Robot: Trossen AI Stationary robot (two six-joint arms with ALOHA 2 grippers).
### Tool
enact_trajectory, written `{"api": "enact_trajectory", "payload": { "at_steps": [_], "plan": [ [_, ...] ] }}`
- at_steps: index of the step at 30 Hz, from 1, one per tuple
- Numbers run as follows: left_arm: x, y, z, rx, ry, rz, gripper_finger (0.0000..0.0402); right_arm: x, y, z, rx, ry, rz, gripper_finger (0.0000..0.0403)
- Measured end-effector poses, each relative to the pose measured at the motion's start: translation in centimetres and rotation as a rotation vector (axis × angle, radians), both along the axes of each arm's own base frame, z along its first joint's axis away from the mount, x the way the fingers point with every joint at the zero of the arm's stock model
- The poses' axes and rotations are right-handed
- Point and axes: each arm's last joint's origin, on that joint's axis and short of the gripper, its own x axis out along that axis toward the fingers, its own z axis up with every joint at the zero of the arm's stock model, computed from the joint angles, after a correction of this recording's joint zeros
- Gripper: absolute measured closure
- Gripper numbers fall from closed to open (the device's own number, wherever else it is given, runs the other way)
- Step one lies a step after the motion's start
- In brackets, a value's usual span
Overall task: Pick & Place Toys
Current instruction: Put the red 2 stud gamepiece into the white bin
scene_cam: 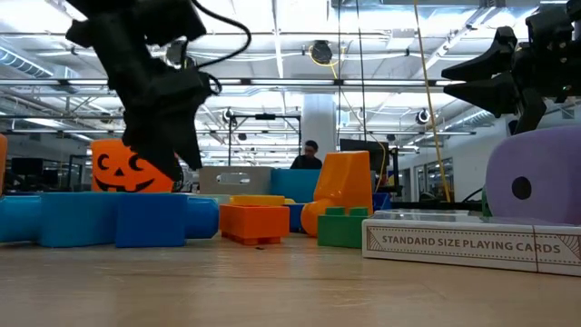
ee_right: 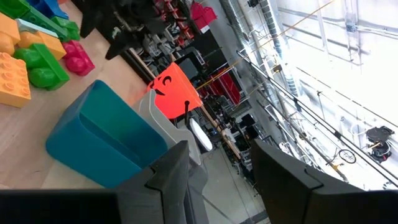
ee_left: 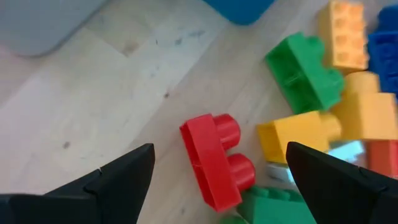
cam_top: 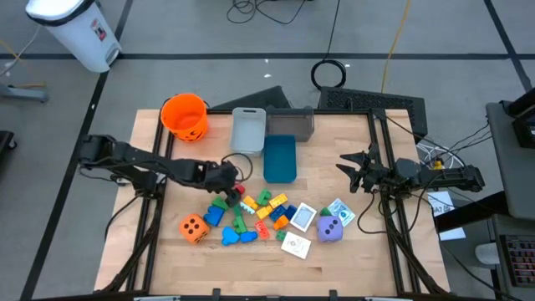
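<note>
**Left claw poised over red block at the edge of the toy pile**

Landmark: the blue rectangular plastic bin (cam_top: 280, 158), mid-table.

- Left gripper (ee_left: 217, 171) hangs just in front of the bin's near-left corner, fingers spread wide with nothing between them. The small red two-stud plastic block (ee_left: 214, 160) lies on the wood squarely in the gap, tilted, not yet touched.
- Remaining toys sit in front of the bin: green plastic block (ee_left: 303, 73) and yellow plastic block (ee_left: 298, 138) just beside the red one; orange dotted foam die (cam_top: 194, 227) well to the front-left; purple die (cam_top: 330, 229) and flat picture cards (cam_top: 296, 244) to the front-right.
- Right gripper (cam_top: 355, 170) waits to the bin's right, above the table, fingers parted, empty.

Risks, as I judge them: the red block is skewed to the fingers, so closing may twist or squirt it out. The yellow block is close enough that a finger could catch it too, or shove the pile.

Surroundings: grey rectangular bin (cam_top: 248, 130) behind the blue one; orange pumpkin-face bucket (cam_top: 184, 116) behind-left. The blue bin's wall is near the left wrist; a lift needs clearance there
</note>
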Motion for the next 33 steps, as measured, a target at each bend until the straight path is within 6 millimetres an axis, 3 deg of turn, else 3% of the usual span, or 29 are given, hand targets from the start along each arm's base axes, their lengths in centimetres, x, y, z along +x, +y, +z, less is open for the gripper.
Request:
{"api": "enact_trajectory", "payload": {
  "at_steps": [11,23,33],
  "plan": [
    [1.3,-0.2,-4.2,-0.062,0.143,-0.004,0.0035,0.0,0.0,0.0,-0.001,0.000,0.000,0.0234],
    [1.1,0.5,-3.6,-0.054,0.118,0.020,0.0155,0.0,0.0,0.0,0.001,-0.001,0.000,0.0234],
    [1.6,0.6,-3.8,0.025,0.094,-0.040,0.0217,0.0,0.0,0.0,-0.001,-0.001,0.000,0.0234]
  ]
}}
